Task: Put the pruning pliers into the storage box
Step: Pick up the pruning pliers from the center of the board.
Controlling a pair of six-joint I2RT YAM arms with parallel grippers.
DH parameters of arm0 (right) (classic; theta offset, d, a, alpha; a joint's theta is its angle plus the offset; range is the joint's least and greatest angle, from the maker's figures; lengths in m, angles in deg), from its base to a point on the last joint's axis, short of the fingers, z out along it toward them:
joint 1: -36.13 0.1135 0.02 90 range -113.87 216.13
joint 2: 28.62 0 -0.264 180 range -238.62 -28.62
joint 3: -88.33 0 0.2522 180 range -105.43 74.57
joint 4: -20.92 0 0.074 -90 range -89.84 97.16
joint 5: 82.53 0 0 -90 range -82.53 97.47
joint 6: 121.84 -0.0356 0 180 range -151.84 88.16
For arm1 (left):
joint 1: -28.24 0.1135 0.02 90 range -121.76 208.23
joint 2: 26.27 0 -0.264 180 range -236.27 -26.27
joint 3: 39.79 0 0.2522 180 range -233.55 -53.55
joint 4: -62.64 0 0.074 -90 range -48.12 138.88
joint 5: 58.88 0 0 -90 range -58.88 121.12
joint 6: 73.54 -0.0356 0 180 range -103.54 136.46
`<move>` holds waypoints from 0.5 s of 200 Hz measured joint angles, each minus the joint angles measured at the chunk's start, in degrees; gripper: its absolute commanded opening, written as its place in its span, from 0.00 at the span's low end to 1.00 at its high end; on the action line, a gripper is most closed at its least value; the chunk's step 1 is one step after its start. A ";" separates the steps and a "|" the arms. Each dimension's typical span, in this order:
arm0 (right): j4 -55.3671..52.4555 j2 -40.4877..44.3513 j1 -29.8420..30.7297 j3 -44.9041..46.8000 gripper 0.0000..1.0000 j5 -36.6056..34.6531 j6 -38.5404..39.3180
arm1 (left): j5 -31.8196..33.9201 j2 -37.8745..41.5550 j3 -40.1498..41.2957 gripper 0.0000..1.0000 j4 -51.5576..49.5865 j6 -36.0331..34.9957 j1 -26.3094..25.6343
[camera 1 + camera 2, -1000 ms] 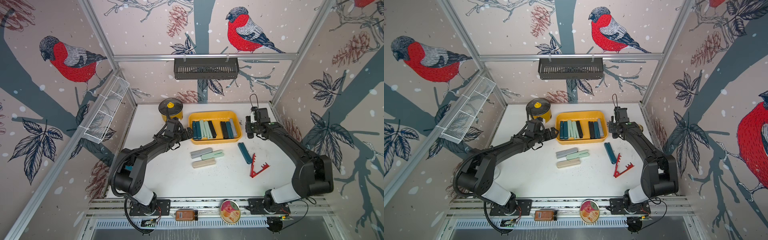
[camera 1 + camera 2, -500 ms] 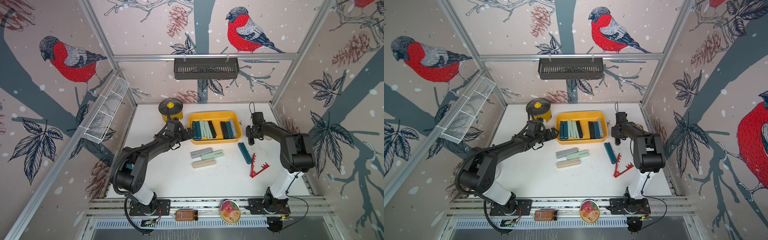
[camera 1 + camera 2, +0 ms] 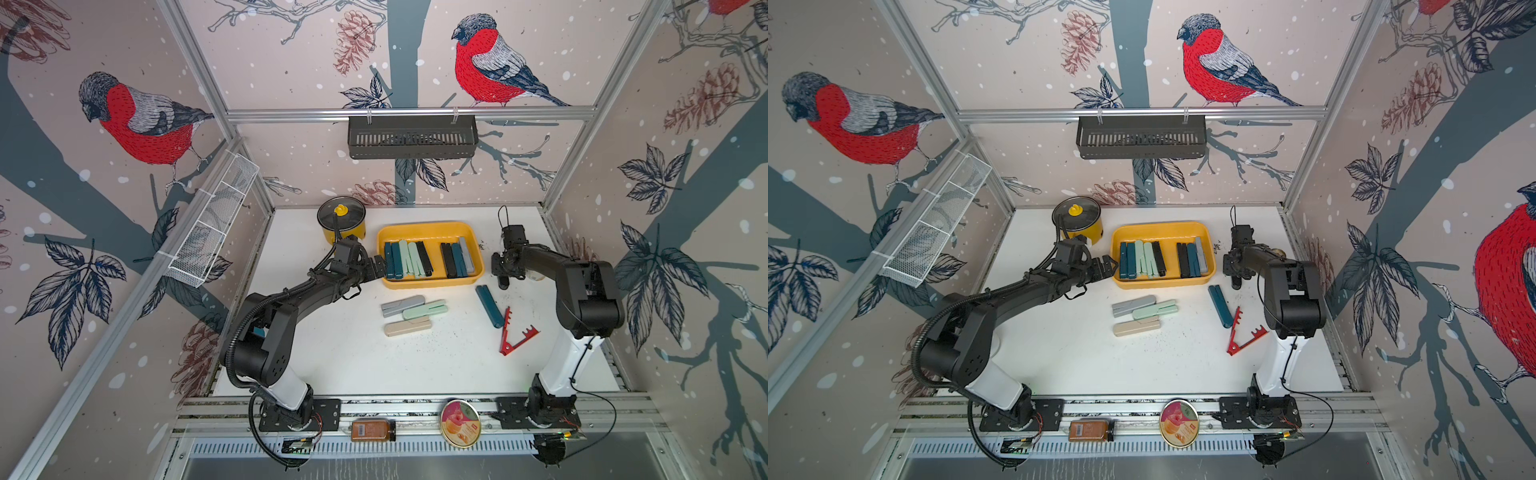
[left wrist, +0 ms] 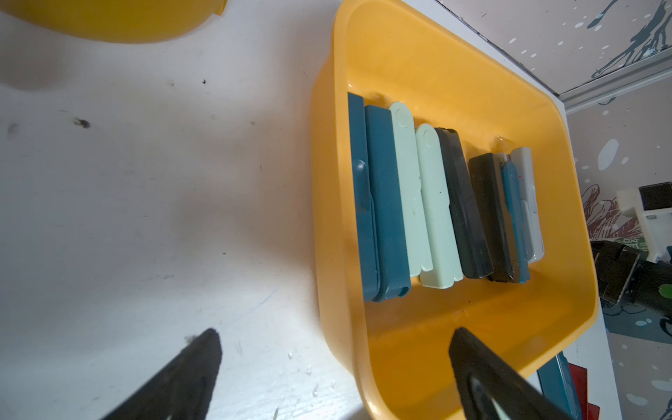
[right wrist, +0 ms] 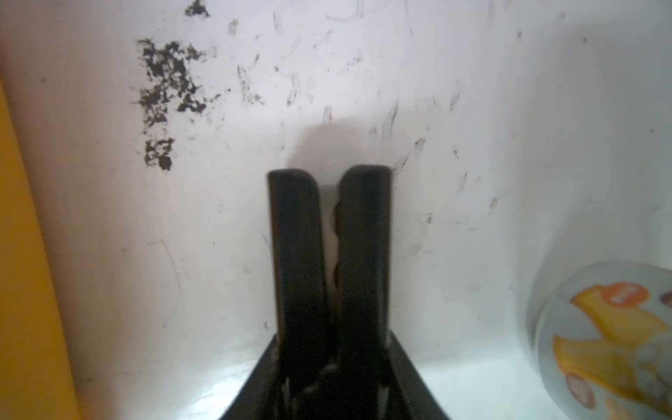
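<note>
Looking down in both top views, you see the yellow storage box (image 3: 430, 227) (image 3: 1163, 227) at the far middle of the tabletop (image 3: 353, 365). Eight pruning pliers (image 3: 409, 259) lie side by side in it: two teal, two mint and a black in a left group, then black, teal and grey to the right.

Your left fingers (image 4: 189, 371) are spread wide and hold nothing. They sit at the box's near left corner, and in the left wrist view one shows against the tabletop, the other against the box's inside.

Your right fingers (image 5: 294, 236) hold black pruning pliers, pointing down at bare tabletop just right of the box.

Five more tools lie outside, nearer than the box. The grey pliers (image 3: 402, 305), mint pliers (image 3: 424, 310) and beige pliers (image 3: 408, 327) are bunched in the middle. To their right, the teal pliers (image 3: 489, 306) lie just beside the red toothed pliers (image 3: 515, 338).
</note>
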 measured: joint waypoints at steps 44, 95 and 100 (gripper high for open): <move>-0.11 1.36 -0.04 0.52 0.13 -0.20 -0.90 | 0.02 -0.02 0.02 0.98 0.00 0.00 0.00; -0.52 10.27 0.26 0.15 0.13 0.52 -2.58 | 0.00 0.20 0.09 0.98 0.07 0.17 0.00; -0.57 11.28 0.39 -0.11 0.13 0.74 -2.62 | -0.02 0.20 0.09 0.98 0.11 0.44 0.00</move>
